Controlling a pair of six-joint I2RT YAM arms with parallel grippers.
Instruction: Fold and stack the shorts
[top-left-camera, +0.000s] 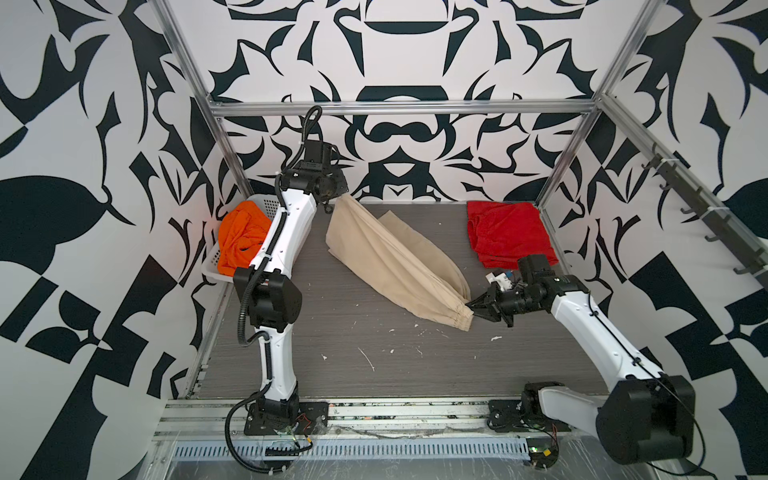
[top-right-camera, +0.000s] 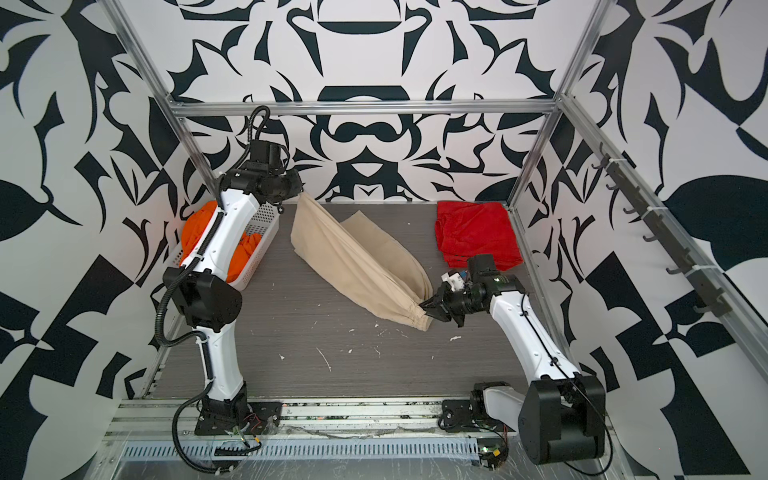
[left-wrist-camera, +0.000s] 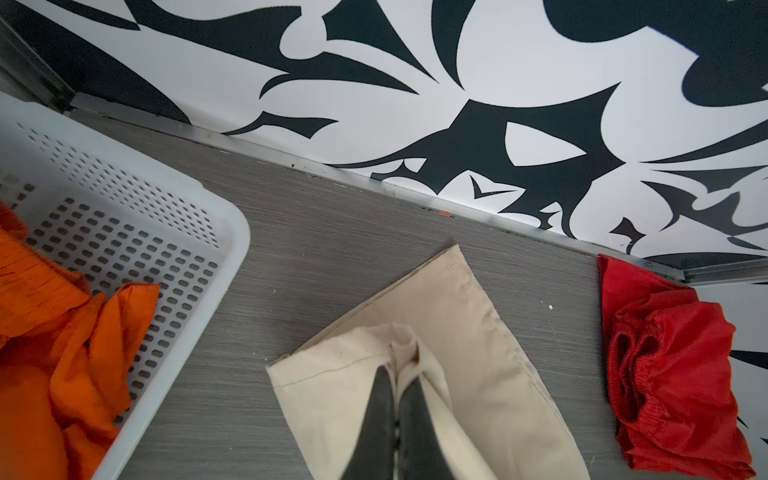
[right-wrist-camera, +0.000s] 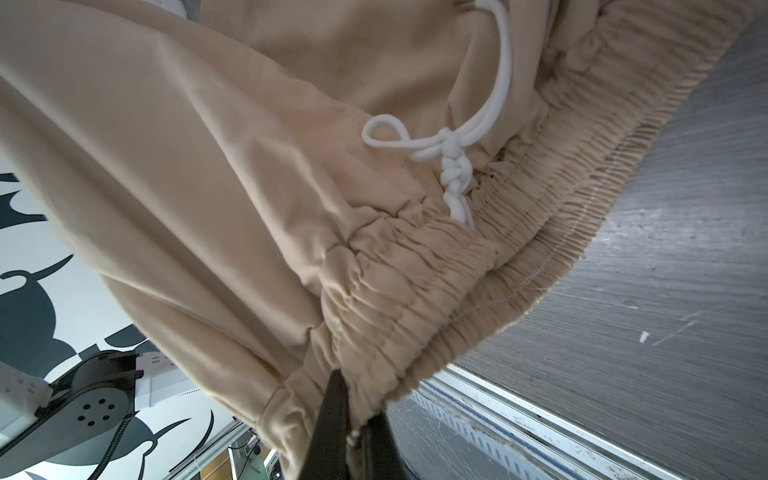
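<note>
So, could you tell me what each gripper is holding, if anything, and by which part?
Both hold the beige shorts: the left gripper pinches a leg end, and the right gripper pinches the waistband.

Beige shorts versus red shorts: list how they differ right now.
The beige shorts are pulled long between the left tool at a leg hem and the right tool at the waistband; the red shorts lie ungripped. Beige runs diagonally across the middle; red sits as a compact square in the far right corner. Both are outside the basket.
</note>
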